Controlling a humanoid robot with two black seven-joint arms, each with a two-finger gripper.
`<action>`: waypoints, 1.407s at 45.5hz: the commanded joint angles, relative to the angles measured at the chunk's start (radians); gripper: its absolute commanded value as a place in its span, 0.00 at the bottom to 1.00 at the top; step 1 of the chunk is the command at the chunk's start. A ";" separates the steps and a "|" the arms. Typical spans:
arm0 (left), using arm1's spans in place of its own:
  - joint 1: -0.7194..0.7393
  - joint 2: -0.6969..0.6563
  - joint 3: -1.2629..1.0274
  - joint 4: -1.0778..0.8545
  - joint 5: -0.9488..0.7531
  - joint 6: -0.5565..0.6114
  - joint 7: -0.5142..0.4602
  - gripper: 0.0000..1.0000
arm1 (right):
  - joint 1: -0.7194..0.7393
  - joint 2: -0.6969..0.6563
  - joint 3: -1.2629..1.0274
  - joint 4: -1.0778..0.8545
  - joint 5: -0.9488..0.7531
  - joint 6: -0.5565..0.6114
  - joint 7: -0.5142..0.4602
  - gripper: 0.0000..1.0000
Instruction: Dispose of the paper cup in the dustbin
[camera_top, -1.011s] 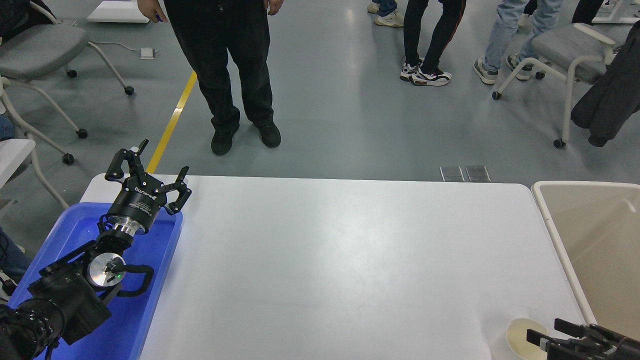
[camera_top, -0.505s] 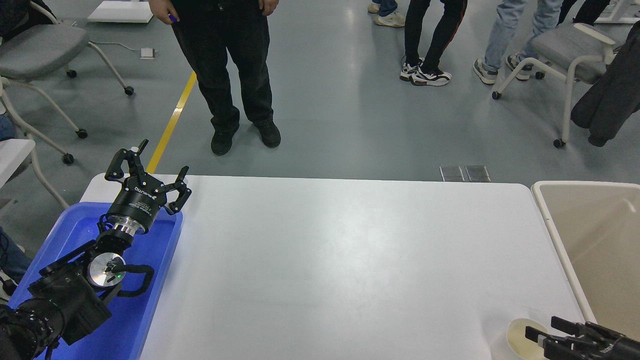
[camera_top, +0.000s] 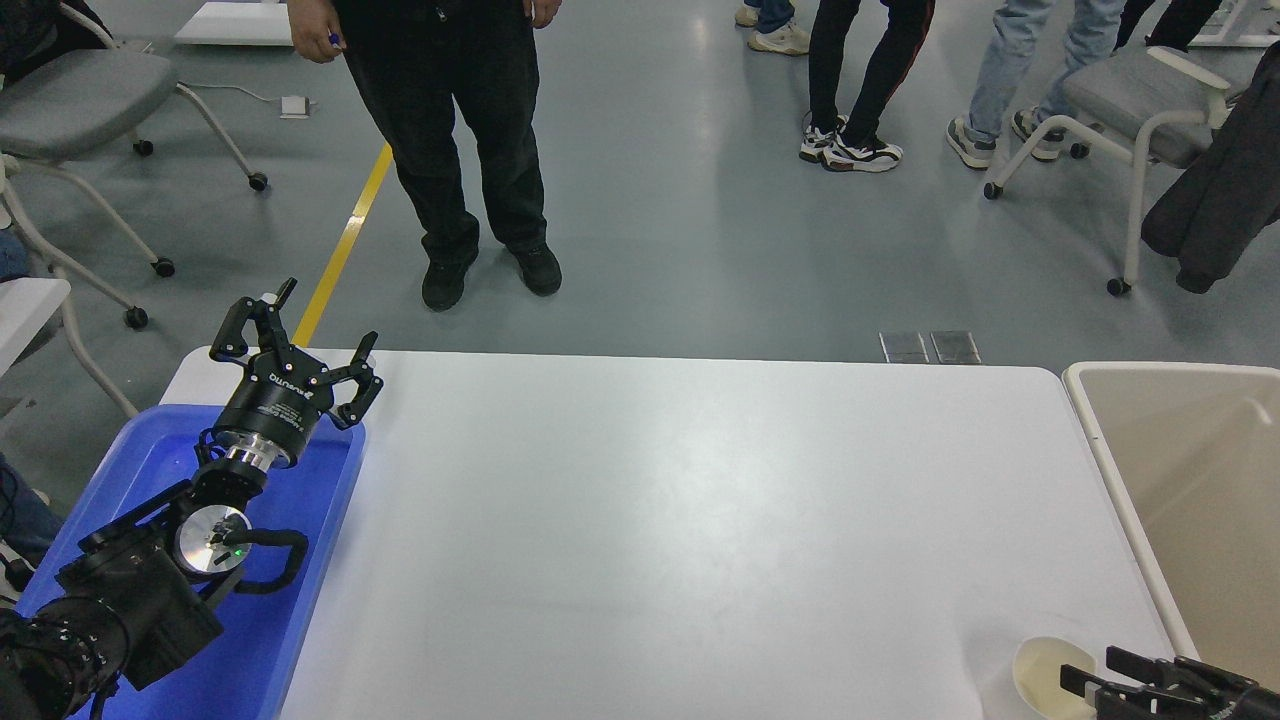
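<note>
1. Paper cup (camera_top: 1040, 672) upright at frame's lower right, on white table (camera_top: 660, 520) beside dustbin (camera_top: 1180, 480).
2. Right gripper (camera_top: 1095, 677) at cup — jaws parted, fingertips at the rim, nothing clamped.
3. Left gripper (camera_top: 300, 345) parked lower left, spread, empty.
4. Grasp step, likely; next — close, lift over bin rim.

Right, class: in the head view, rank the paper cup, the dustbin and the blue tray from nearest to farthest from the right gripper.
1. The paper cup, just left of the right gripper, at the table's near right corner.
2. The dustbin, beside the table's right edge.
3. The blue tray, far across at the left, under the parked left gripper.
</note>
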 joint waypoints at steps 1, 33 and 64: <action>0.000 0.000 0.000 -0.001 0.000 0.000 0.000 1.00 | 0.002 0.000 -0.006 -0.006 -0.007 0.000 -0.002 0.56; 0.000 0.000 0.000 -0.001 0.000 0.000 0.000 1.00 | 0.035 -0.015 -0.051 0.008 -0.019 -0.002 0.021 0.00; 0.000 0.002 0.000 -0.001 0.000 -0.002 0.000 1.00 | 0.076 -0.125 -0.037 0.078 -0.008 -0.006 0.080 0.00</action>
